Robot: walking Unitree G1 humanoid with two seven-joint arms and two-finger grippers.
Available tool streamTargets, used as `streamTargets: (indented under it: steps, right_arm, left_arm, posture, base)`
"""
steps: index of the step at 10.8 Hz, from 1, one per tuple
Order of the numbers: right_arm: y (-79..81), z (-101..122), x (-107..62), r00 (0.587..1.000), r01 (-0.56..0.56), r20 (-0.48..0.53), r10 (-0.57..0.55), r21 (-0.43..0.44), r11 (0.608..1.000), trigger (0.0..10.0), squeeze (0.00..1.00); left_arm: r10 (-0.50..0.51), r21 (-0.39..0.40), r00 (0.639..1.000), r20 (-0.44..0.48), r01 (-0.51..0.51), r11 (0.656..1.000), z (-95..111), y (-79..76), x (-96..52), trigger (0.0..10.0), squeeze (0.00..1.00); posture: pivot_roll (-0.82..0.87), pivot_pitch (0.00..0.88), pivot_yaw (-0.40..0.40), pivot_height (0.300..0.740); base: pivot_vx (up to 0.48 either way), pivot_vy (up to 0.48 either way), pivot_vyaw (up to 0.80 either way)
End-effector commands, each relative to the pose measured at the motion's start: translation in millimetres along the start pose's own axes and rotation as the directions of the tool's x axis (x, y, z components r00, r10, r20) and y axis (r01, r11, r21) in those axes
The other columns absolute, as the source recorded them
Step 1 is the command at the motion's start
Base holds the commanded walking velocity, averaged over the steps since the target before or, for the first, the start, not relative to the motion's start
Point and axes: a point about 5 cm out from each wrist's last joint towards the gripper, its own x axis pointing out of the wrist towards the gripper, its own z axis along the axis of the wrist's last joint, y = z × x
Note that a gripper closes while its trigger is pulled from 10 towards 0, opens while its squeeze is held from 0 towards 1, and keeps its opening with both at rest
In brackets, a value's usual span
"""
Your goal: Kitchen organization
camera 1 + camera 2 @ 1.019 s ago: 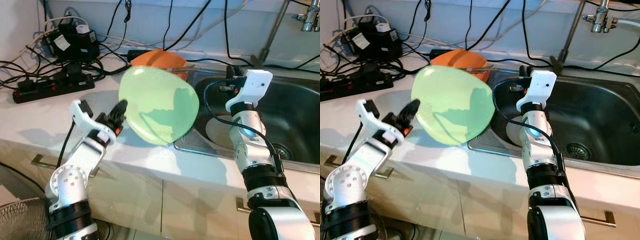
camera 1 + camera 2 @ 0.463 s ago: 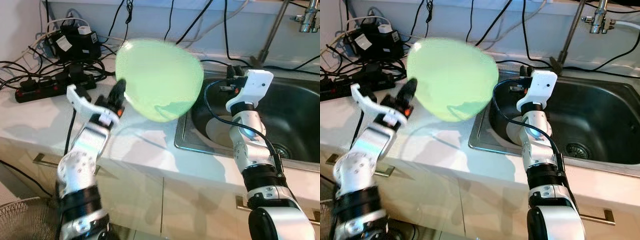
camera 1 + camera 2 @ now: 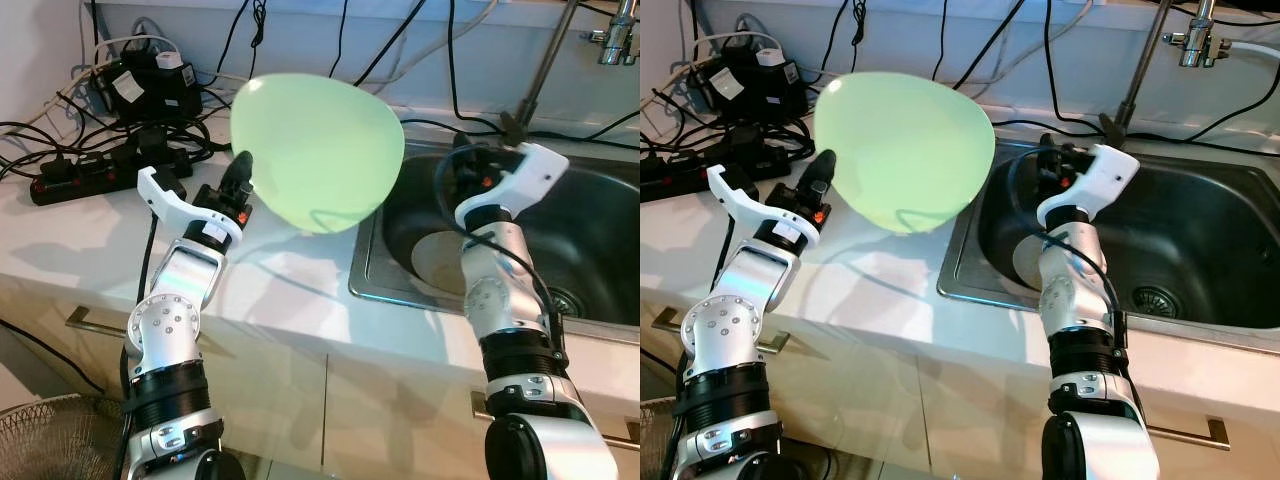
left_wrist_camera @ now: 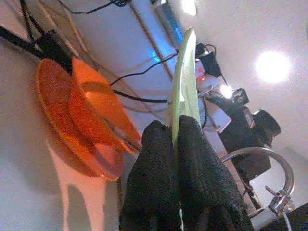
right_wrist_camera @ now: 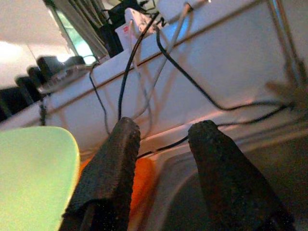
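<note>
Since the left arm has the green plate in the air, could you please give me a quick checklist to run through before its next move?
1. Left gripper pinches the green plate by its rim: ok.
2. Plate clear of the counter: ok.
3. Right gripper open and holding nothing: ok.
4. Right gripper apart from the plate: ok.
5. Orange dishes behind the plate untouched: ok.
6. Free room in the sink, where a pale plate lies: ok.

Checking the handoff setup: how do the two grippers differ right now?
The left gripper is shut on the rim of the green plate, holding it up over the counter; the right gripper is open and holds nothing, raised at the sink's edge. Both have black fingers.
</note>
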Motion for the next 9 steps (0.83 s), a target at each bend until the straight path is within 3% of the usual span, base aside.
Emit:
streamTargets:
  steps: [1, 3, 4, 5, 7, 9]
  right_arm:
    - [2.0, 4, 1.4, 1.0, -0.009, 0.002, 0.009, 0.071, 0.997, 10.0, 1.0]
    - [8.5, -2, -1.8, 0.995, -0.058, -0.058, 0.077, 0.279, 0.959, 10.0, 1.0]
    - [11.7, -3, -2.6, 0.993, -0.076, -0.067, 0.102, 0.317, 0.945, 10.0, 1.0]
    - [15.5, -4, -3.8, 0.988, -0.101, -0.08, 0.135, 0.334, 0.937, 10.0, 0.0]
    - [26.2, -8, -8.7, 0.969, -0.158, -0.112, 0.219, 0.4, 0.903, 10.0, 0.0]
    - [28.3, -12, -10.3, 0.965, -0.154, -0.134, 0.225, 0.406, 0.901, 10.0, 0.0]
  left_arm:
    - [-0.07, 0.016, 0.997, 0.016, 0.07, 0.997, 4, -13.7, 7.3, 10.0, 0.0]
    - [-0.083, 0.011, 0.996, 0.011, 0.083, 0.996, 0, -15.9, 11.6, 10.0, 0.0]
    - [-0.086, 0.009, 0.996, 0.008, 0.086, 0.996, -1, -16.4, 12.7, 10.0, 0.0]
    - [-0.09, 0.006, 0.996, 0.001, 0.089, 0.996, -4, -17.0, 13.6, 10.0, 0.0]
    - [-0.103, 0.0, 0.995, -0.015, 0.103, 0.995, -11, -21.1, 15.2, 10.0, 0.0]
    - [-0.113, -0.004, 0.993, -0.022, 0.113, 0.994, -14, -24.1, 16.5, 10.0, 0.0]
  posture:
    - [0.18, 0.0, 0.046, 0.74]
    - [0.18, 0.0, 0.044, 0.74]
    - [0.18, 0.0, 0.045, 0.74]
    - [0.18, 0.0, 0.045, 0.74]
    - [0.18, 0.0, 0.044, 0.74]
    - [0.18, 0.0, 0.039, 0.74]
  base:
    - [0.0, 0.0, 0.0]
    - [0.0, 0.0, 0.0]
    - [0.0, 0.0, 0.0]
    - [0.0, 0.0, 0.0]
    - [0.0, 0.0, 0.0]
    - [0.0, 0.0, 0.0]
